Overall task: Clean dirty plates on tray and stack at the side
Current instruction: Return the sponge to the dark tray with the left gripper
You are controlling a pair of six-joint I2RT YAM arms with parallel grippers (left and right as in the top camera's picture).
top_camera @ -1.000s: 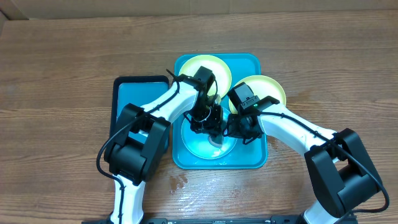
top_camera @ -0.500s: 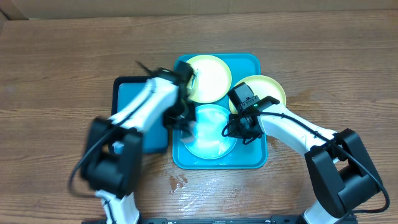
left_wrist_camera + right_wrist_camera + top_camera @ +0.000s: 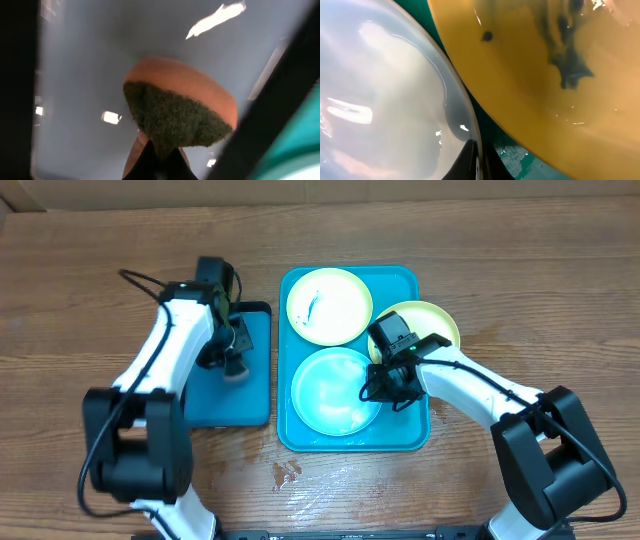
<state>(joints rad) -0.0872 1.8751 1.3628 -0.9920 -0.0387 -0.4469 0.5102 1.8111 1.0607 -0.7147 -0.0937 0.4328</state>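
The teal tray [image 3: 407, 437] holds a light blue plate [image 3: 335, 390] at the front and a yellow-green plate [image 3: 329, 305] with a dark smear at the back. A second yellow-green plate [image 3: 432, 322] leans over the tray's right rim; its dark smears show in the right wrist view [image 3: 560, 65]. My right gripper [image 3: 388, 388] is shut on the blue plate's right rim [image 3: 470, 135]. My left gripper [image 3: 234, 358] is shut on an orange-and-green sponge [image 3: 175, 112] over the smaller blue tray [image 3: 205, 405].
The smaller dark-rimmed blue tray lies left of the teal tray on the wooden table [image 3: 90, 270]. A small wet patch [image 3: 285, 470] marks the table in front of the teal tray.
My left arm has swung left with the sponge, from over the blue plate to over the smaller blue tray. My right gripper stays on the blue plate's rim.
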